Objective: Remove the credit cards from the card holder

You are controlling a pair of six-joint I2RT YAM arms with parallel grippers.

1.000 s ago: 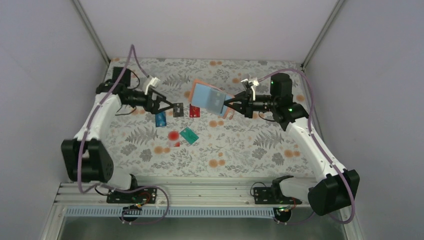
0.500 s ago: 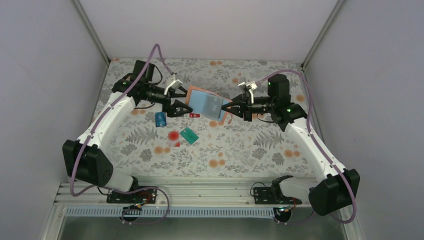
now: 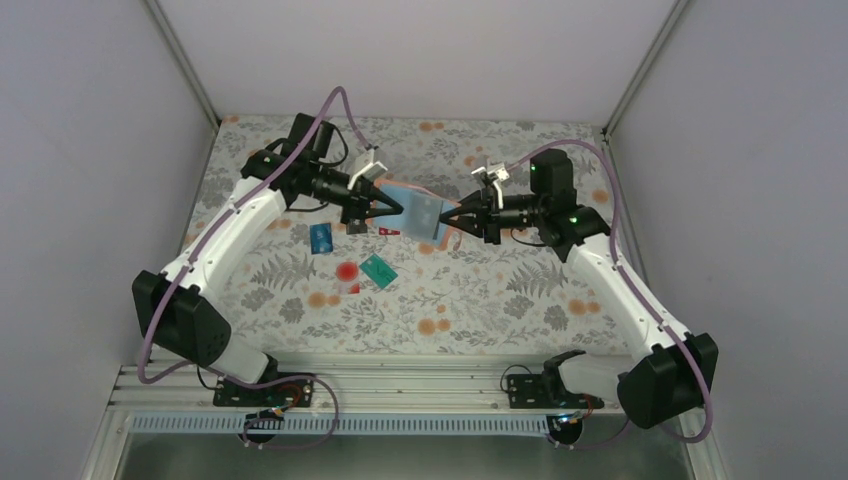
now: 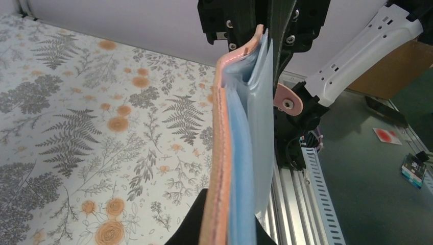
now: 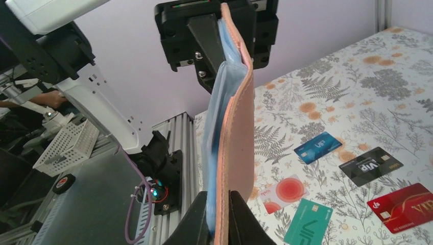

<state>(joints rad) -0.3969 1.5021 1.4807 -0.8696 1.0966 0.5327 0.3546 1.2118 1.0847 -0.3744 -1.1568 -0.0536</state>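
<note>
The card holder (image 3: 420, 212), blue sleeves in a salmon-pink cover, hangs above the table between both arms. My left gripper (image 3: 388, 208) is shut on its left edge, the fingers pinching cover and sleeves (image 4: 232, 168). On the opposite edge my right gripper (image 3: 452, 217) is shut, and the holder (image 5: 236, 127) stands edge-on between its fingers. The credit cards lie on the cloth below: blue (image 5: 317, 147), black (image 5: 370, 166), red (image 5: 403, 200), teal-green (image 5: 308, 222) and a pale one with a red dot (image 5: 285, 192). I cannot tell whether any card is inside the holder.
The floral tablecloth (image 3: 480, 290) covers the table between grey walls. The aluminium rail (image 3: 400, 385) with both arm bases runs along the near edge. In the top view the blue card (image 3: 321, 238), teal card (image 3: 378, 269) and red-dot card (image 3: 347, 272) lie left of centre.
My left arm swung right from above the loose cards to the holder, and its open gripper shut on the holder's left edge. The right gripper kept its grip and shifted slightly left.
</note>
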